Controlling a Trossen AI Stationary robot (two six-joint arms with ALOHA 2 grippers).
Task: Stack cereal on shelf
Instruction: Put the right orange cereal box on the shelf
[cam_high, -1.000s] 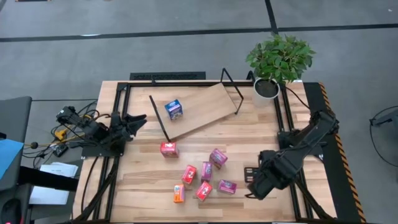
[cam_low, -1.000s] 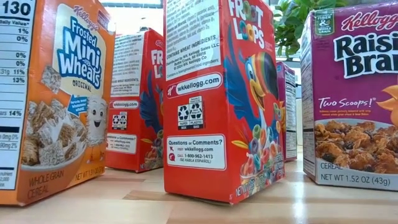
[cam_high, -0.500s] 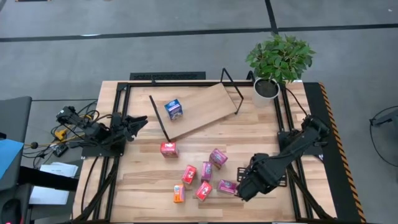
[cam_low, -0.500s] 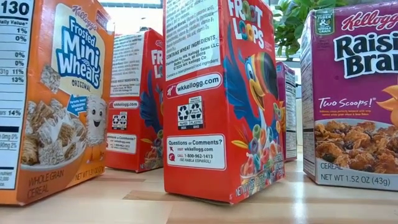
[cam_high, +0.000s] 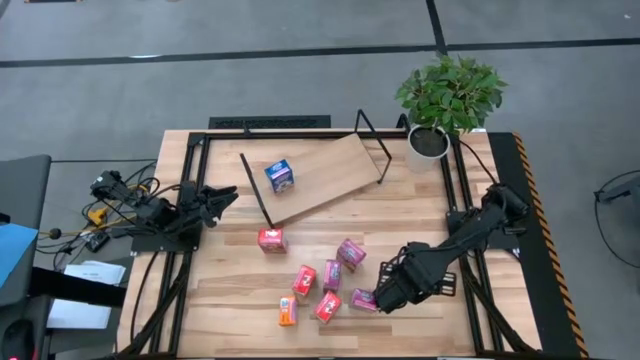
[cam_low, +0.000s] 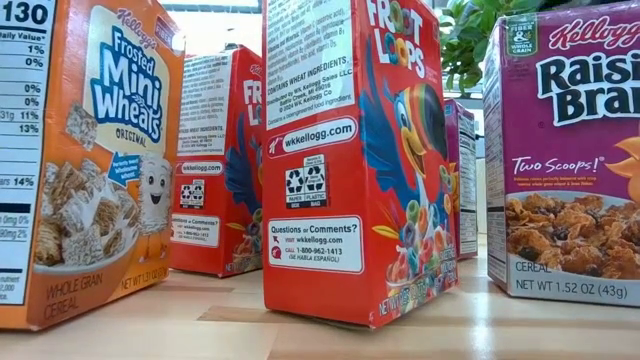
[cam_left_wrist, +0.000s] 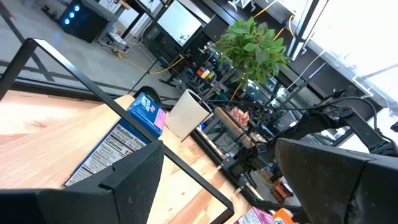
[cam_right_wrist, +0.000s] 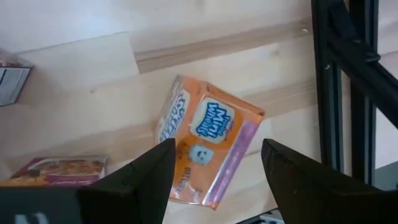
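Since a second ago my right claw (cam_high: 372, 297) has swung inward over the loose cereal boxes (cam_high: 325, 285), fingers spread above the pink box (cam_high: 362, 298) at the cluster's edge. One blue box (cam_high: 279, 176) sits on the tilted shelf (cam_high: 335, 175). I see bare counter (cam_high: 430, 215) between shelf and cluster. My left claw (cam_high: 222, 196) waits, spread, at the counter's left edge.

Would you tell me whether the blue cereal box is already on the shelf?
Yes: the blue cereal box stands on the shelf.
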